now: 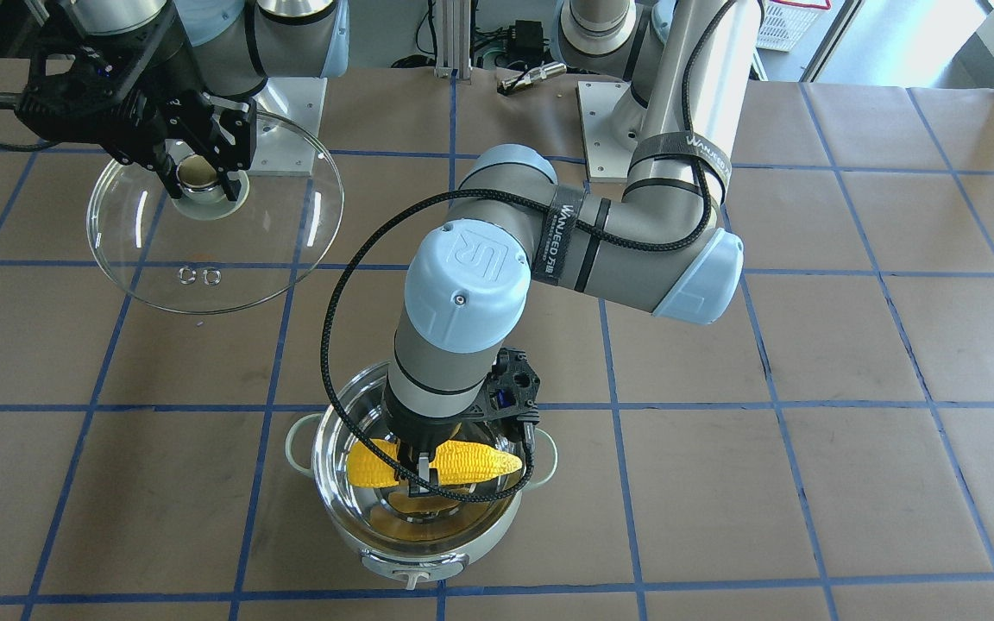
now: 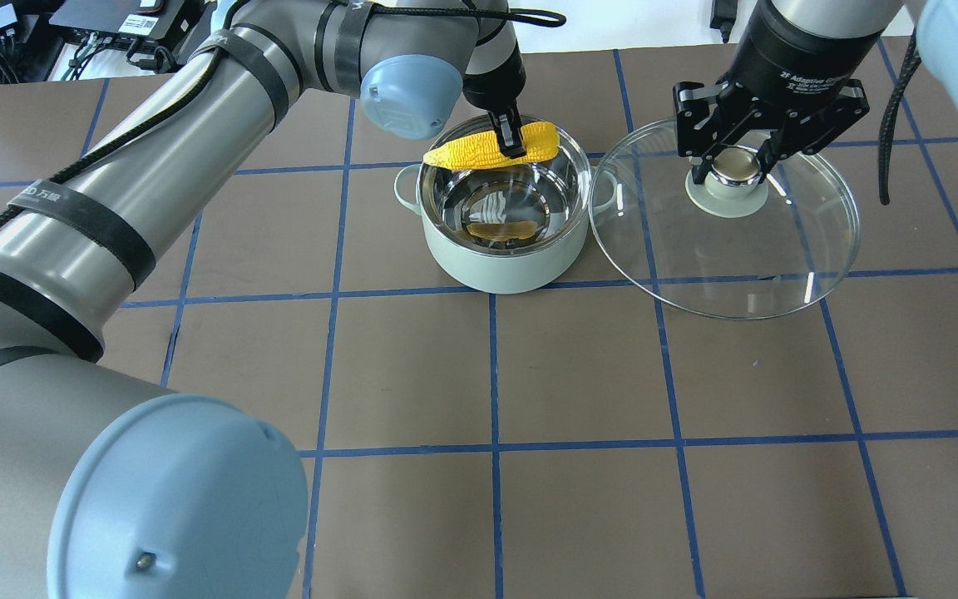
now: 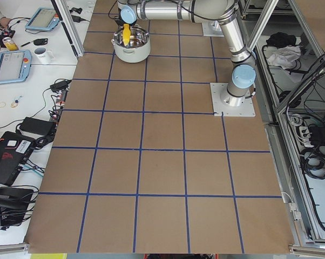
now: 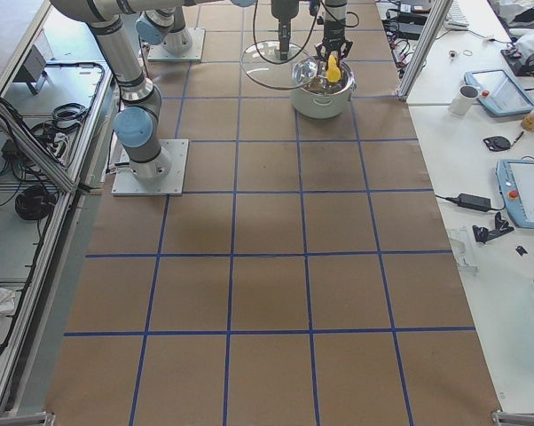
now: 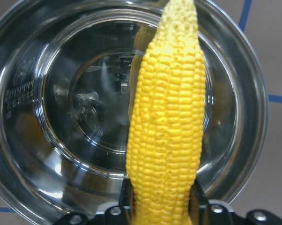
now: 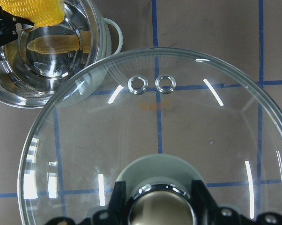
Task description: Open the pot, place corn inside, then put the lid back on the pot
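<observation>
- Corn: clamped across its middle by the left gripper and lying level over the pot's open mouth, toward the rim farthest from the robot.
- Its tapered tip points to the robot's left.
- Left wrist view: the cob runs straight out from between the fingers, with the steel bowl below it. It is not touching the bottom, and its yellow reflection shows in the steel.
- Pot: pale mint green, upright on the taped-grid table, lid off. The front knob faces away from the robot.
- Lid: clear glass dome just beside the pot on the robot's right.
- In the overhead and right wrist views its edge overlaps the pot's near loop handle, so it looks raised. Exact height can't be told.
- Right gripper: pointing straight down, fingers closed on either side of the lid knob.
- Vent rings: side by side in the glass on the side away from the robot.
</observation>
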